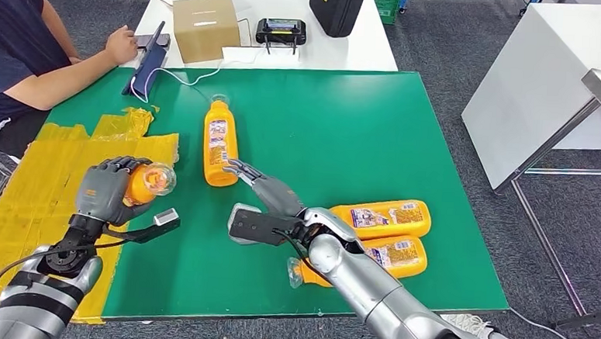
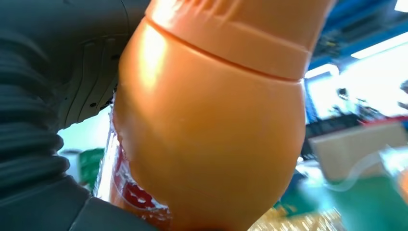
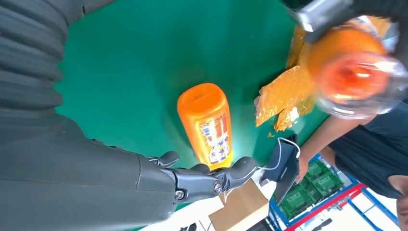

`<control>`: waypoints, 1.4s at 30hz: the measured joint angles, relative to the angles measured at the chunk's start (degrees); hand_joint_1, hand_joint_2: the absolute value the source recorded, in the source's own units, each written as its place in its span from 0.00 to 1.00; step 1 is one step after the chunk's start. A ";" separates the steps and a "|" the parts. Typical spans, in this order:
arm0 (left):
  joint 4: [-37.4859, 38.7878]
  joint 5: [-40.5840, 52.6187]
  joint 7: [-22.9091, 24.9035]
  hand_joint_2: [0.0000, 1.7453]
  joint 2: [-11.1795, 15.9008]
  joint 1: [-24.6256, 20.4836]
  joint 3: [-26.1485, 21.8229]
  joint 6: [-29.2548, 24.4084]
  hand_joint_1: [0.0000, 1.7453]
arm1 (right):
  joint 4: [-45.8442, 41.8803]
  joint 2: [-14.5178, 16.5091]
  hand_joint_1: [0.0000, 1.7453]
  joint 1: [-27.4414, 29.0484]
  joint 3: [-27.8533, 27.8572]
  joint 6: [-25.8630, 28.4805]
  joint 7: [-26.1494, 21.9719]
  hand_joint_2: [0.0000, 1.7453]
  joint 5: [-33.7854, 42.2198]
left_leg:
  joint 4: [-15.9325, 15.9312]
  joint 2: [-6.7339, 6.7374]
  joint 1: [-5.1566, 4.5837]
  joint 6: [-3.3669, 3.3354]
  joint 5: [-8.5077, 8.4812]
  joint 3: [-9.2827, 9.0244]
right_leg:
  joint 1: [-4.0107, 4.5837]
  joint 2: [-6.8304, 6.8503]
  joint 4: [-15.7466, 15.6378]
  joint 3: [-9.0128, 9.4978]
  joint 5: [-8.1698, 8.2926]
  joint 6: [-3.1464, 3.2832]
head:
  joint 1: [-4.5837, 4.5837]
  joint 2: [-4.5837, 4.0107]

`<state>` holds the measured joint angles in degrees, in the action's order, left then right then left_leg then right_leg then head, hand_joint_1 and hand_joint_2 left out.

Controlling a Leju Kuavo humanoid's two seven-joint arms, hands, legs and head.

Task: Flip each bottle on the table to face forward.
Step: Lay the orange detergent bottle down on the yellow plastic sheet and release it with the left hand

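My left hand [image 1: 104, 188] grips an orange bottle [image 1: 145, 182] lifted above the yellow patch at the table's left, its clear cap end pointing toward the middle; the same bottle [image 2: 207, 120] is pressed against the palm in the left wrist view, and it hangs blurred [image 3: 353, 77] in the right wrist view. My right hand [image 1: 269, 190] hovers over the green table with fingers stretched out, holding nothing, just right of a lying orange bottle [image 1: 220, 142], [image 3: 207, 125]. Behind my right forearm lie more orange bottles [image 1: 384, 216], [image 1: 398, 255] side by side.
The green table [image 1: 346, 125] has yellow tape [image 1: 49, 164] over its left side. A person [image 1: 16, 54] sits at the far left with a hand near a tablet [image 1: 149, 60]. A cardboard box [image 1: 205, 26], a controller and a black case stand on the white table behind.
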<state>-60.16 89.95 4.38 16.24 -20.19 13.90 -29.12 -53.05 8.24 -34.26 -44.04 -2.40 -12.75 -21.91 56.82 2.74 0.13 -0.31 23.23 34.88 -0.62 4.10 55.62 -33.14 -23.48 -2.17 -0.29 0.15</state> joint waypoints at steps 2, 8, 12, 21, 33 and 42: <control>2.45 0.01 -0.24 1.00 1.13 -0.39 1.76 0.92 1.00 | 0.08 0.06 0.00 -0.07 -0.13 -0.01 0.01 1.00 -0.01 | -0.01 0.21 0.00 0.09 0.05 -0.09 | 0.00 -0.20 0.04 -0.02 0.04 0.07 | 0.00 0.00; 6.61 0.05 -0.33 1.00 3.28 0.66 4.11 1.58 1.00 | 0.22 0.05 0.00 -0.09 -0.36 -0.02 0.01 1.00 -0.03 | 0.02 0.15 0.05 0.13 -0.12 0.19 | 0.07 -0.21 0.07 -0.35 0.09 0.19 | -0.01 0.00; 7.48 0.08 -0.33 1.00 3.96 0.52 4.85 1.77 1.00 | 0.24 0.09 0.00 -0.09 -0.55 -0.04 0.01 1.00 -0.03 | 0.02 0.07 0.04 0.11 -0.11 0.23 | 0.03 -0.13 0.07 -0.33 0.09 0.19 | 0.00 0.00; 11.08 0.00 -2.40 1.00 5.94 0.09 6.22 5.17 1.00 | -1.48 -1.12 0.00 0.75 -1.10 -0.49 -0.90 1.00 -1.37 | -0.01 0.05 0.03 0.15 -0.07 0.04 | 0.02 -0.13 0.07 -0.07 0.07 0.20 | 0.00 0.00; 12.77 -0.50 -11.58 0.00 7.96 3.66 0.90 3.39 0.00 | -10.77 -7.47 0.00 5.55 -1.34 -0.47 -2.50 1.00 -3.54 | -0.06 0.03 0.03 0.31 0.09 -0.54 | 0.00 -0.15 0.11 0.38 -0.06 0.33 | 0.02 0.00; 7.04 -4.68 -20.07 0.00 5.22 9.54 -4.28 -4.31 0.00 | -14.87 -9.26 0.00 8.11 -0.75 3.41 -4.84 1.00 -6.84 | -0.03 0.02 0.00 0.26 0.08 -0.52 | -0.07 -0.13 0.09 0.32 -0.11 0.23 | 0.03 0.00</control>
<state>-53.12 85.27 -15.69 21.46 -10.65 9.62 -33.42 -67.91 -1.02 -26.15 -44.79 1.01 -17.59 -28.75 56.78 2.76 0.13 -0.06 23.30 34.35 -0.69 3.97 55.71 -32.82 -23.59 -1.94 -0.26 0.15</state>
